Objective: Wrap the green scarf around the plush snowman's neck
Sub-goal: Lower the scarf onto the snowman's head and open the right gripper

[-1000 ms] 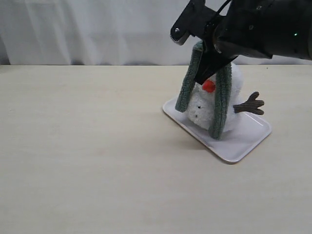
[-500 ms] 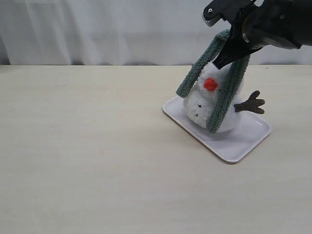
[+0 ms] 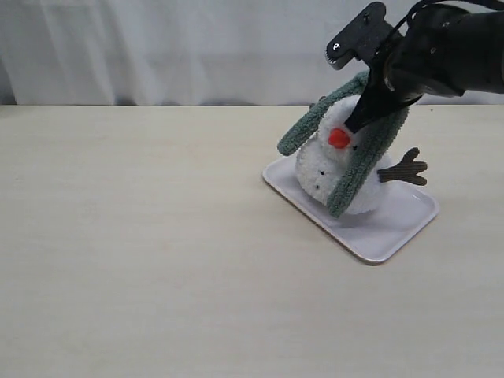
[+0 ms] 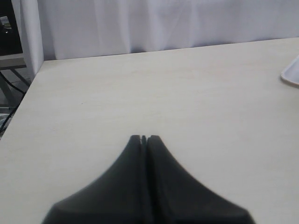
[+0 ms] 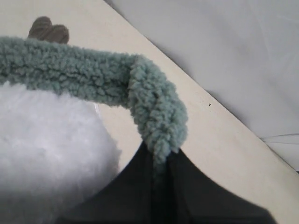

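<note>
The plush snowman (image 3: 324,167) stands on a white tray (image 3: 378,236), its orange nose (image 3: 339,138) facing the camera and a brown twig arm (image 3: 403,168) sticking out right. The green scarf (image 3: 362,157) is draped over its head, one end hanging on the left (image 3: 298,135), the other down the front right. My right gripper (image 3: 361,116) is shut on the scarf's fold (image 5: 159,126) just above the head, with the white plush (image 5: 51,144) beside it. My left gripper (image 4: 144,138) is shut and empty over bare table, out of the exterior view.
The tray's corner (image 4: 292,74) shows at the edge of the left wrist view. A white curtain (image 3: 157,47) hangs behind the beige table (image 3: 142,252). The table's far edge and a dark stand (image 4: 9,70) appear in the left wrist view.
My right gripper moved right and back, then lowered slightly with the scarf. The scarf's ends swung and now lie slanted over the snowman's head instead of hanging straight.
</note>
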Available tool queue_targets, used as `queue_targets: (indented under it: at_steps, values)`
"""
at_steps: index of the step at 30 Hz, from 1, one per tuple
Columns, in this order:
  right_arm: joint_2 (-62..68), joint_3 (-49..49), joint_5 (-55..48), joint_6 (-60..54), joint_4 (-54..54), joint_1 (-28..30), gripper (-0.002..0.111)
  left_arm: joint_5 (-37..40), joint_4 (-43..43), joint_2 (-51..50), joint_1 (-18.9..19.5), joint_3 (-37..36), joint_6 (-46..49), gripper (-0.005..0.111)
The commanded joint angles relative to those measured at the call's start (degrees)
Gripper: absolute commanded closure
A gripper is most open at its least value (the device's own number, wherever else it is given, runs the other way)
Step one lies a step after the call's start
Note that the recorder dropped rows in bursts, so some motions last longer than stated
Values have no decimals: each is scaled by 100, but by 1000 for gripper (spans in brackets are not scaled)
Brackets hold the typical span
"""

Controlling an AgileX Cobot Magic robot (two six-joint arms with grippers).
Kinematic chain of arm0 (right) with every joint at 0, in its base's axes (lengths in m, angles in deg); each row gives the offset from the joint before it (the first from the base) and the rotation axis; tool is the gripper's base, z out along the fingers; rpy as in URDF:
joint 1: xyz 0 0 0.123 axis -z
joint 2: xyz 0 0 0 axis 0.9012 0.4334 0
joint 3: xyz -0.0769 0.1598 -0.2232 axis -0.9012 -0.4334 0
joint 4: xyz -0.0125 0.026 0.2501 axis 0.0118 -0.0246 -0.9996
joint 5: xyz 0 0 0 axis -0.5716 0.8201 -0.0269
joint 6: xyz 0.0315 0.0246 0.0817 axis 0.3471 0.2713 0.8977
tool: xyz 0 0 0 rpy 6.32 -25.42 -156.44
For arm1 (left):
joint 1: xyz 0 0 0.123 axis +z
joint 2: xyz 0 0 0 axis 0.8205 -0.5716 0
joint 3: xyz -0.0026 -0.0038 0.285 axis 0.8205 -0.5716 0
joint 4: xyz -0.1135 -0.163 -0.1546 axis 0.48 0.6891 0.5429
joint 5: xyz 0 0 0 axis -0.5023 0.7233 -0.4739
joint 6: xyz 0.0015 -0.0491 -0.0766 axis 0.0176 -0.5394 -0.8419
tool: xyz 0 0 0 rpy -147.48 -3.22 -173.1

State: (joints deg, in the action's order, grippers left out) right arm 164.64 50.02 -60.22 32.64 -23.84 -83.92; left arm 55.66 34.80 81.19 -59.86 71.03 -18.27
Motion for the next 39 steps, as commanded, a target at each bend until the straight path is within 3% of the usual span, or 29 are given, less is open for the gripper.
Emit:
queue_targets:
  at_steps: [1, 7, 13, 15, 30, 39]
  values:
    - [114, -14, -199, 11, 224, 29, 104, -53, 7, 10, 11, -21, -19, 107]
    - [114, -14, -191, 2, 41, 29, 103, -53, 7, 10, 11, -21, -19, 107]
    - [114, 88, -171, -40, -403, 29, 70, -53, 7, 10, 11, -21, -19, 107]
    - [114, 209, -361, -40, -590, 29, 66, -53, 7, 10, 11, -21, -19, 107]
    - [114, 1061, -1411, -542, -1982, 29, 66, -53, 7, 10, 11, -21, -19, 107]
    - [-341, 1065, -1366, -1158, -2985, 29, 66, -53, 7, 10, 11, -21, -19, 107]
